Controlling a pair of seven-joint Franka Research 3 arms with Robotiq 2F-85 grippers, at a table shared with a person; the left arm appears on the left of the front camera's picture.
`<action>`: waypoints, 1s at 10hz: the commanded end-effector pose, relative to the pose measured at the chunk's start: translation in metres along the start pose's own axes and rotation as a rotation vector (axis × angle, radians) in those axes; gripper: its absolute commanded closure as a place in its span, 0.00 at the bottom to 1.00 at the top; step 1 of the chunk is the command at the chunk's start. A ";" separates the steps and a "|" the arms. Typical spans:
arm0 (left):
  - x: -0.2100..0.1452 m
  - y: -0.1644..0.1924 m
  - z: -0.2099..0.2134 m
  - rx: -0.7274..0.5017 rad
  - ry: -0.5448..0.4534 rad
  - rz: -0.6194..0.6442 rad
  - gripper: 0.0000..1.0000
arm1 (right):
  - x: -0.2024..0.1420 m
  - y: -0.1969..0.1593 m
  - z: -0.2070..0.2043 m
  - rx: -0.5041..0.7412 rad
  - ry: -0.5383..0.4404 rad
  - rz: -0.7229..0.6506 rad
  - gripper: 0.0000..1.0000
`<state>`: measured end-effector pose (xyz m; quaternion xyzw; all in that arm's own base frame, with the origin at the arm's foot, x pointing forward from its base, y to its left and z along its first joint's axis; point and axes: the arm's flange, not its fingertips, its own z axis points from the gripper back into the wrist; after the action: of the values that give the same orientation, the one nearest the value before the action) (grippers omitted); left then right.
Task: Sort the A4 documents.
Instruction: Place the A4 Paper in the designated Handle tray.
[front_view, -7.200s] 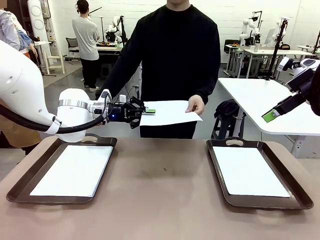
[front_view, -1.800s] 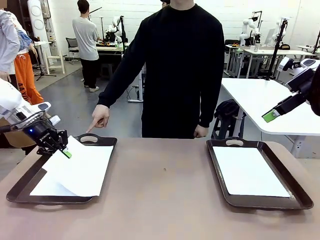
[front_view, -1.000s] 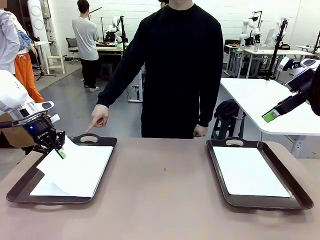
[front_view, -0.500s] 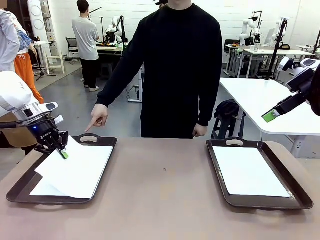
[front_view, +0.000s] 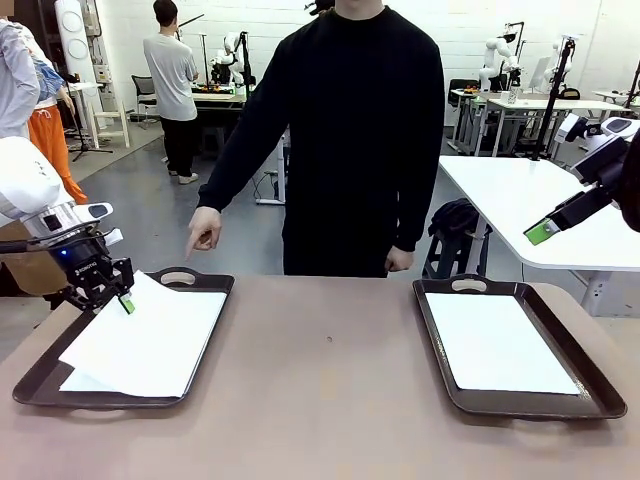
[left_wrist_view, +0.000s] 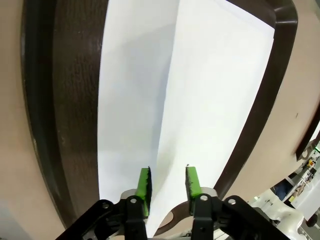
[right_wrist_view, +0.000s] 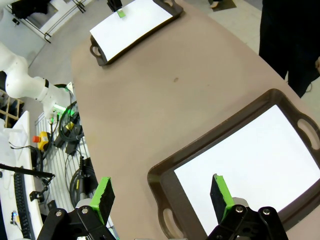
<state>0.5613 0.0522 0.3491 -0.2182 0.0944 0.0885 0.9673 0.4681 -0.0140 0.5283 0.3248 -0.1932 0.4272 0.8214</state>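
Front view: left gripper (front_view: 122, 300) at far-left corner of left tray (front_view: 40, 375), jaws slightly parted either side of top sheet's (front_view: 150, 335) edge, grip uncertain. Person's hand (front_view: 203, 229) points down beyond it. Right tray (front_view: 600, 385) holds second sheet (front_view: 500, 343); right gripper (front_view: 542, 233) spread wide, raised above it, nothing between pads.

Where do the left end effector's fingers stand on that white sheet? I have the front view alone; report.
Observer: By the left wrist view, the left end effector is open, its green pads apart, with the edge of the thin white A4 paper sheet running between them.
Operator: Now report the right end effector.
Observer: By the right wrist view, the right end effector is wide open and looks down on a corner of the other dark brown handled tray.
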 end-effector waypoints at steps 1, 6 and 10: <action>-0.003 -0.003 0.009 0.059 -0.018 0.038 0.37 | 0.001 0.000 -0.001 -0.003 0.001 0.001 0.00; -0.003 -0.004 0.015 0.078 -0.034 0.045 0.00 | 0.001 0.000 -0.001 -0.003 0.001 0.001 0.00; -0.001 -0.002 0.013 0.043 -0.030 0.027 0.00 | 0.001 0.000 -0.001 -0.003 0.001 0.001 0.00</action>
<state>0.5619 0.0561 0.3612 -0.2044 0.0879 0.1276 0.9666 0.4681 -0.0140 0.5283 0.3248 -0.1932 0.4272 0.8214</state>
